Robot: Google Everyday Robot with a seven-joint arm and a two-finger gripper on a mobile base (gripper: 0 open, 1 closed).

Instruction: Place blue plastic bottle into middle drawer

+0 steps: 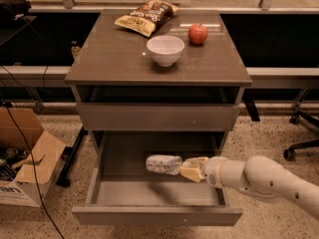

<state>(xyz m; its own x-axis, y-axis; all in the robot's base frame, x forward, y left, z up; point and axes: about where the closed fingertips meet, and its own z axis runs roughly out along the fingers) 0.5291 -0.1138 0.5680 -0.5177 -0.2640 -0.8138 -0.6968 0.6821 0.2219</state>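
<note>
The blue plastic bottle (163, 164) lies on its side, held over the inside of the open middle drawer (157, 216). My gripper (188, 169) reaches in from the right on a white arm and is shut on the bottle's right end. The bottle's cap end is hidden by the yellowish fingers (192, 173). The bottle hangs above the drawer's grey floor, and its shadow falls on the floor in front of it. The closed grey drawer front (157, 116) is just above.
On the cabinet top stand a white bowl (165, 50), a red apple (198, 33) and a chip bag (144, 16). An open cardboard box (27, 158) sits on the floor at left. An office chair base (301, 146) is at right.
</note>
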